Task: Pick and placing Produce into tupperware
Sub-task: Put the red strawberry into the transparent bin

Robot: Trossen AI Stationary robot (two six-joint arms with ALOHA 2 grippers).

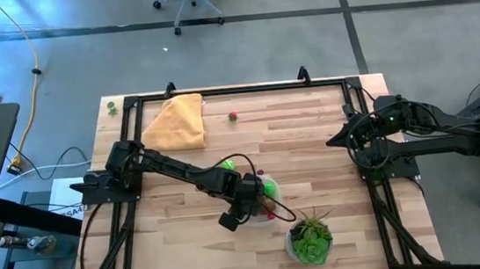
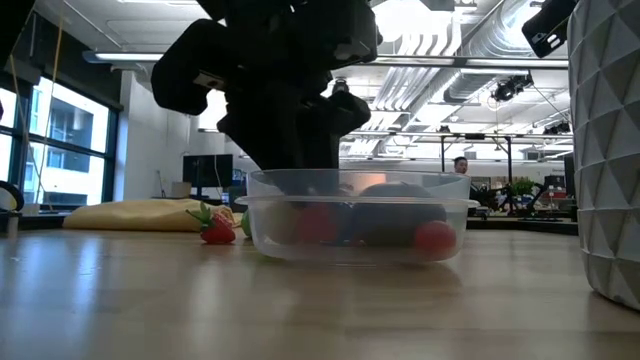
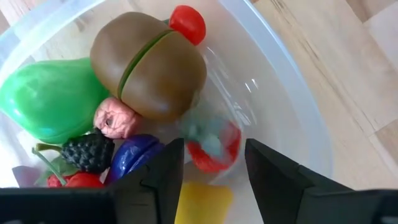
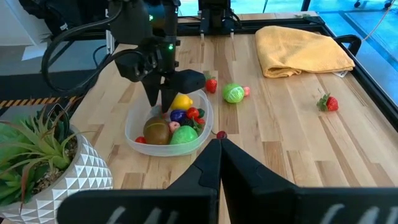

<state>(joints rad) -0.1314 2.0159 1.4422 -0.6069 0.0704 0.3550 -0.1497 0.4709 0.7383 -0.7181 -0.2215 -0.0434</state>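
The round clear tupperware (image 4: 134,134) stands on the table near its front middle, seen side-on in the low view (image 2: 355,215). In it lie a brown kiwi (image 3: 149,65), a green pear (image 3: 46,99), a purple piece (image 3: 134,155), a yellow piece (image 3: 202,199), a blackberry and red pieces. My left gripper (image 3: 214,152) hangs open over the container, pointing down (image 4: 163,102); a red piece (image 3: 211,146) lies just beyond its fingertips. More produce lies loose: a strawberry (image 4: 211,84), a green ball (image 4: 234,93), another strawberry (image 4: 328,102). My right gripper (image 4: 219,144) waits shut at the right edge (image 1: 339,140).
A white faceted pot with a green plant (image 1: 310,238) stands just right of the container, toward the near edge. A folded yellow cloth (image 1: 177,121) lies at the far left. A small red ball (image 4: 221,135) sits beside the container. Bare wood lies between the container and the right arm.
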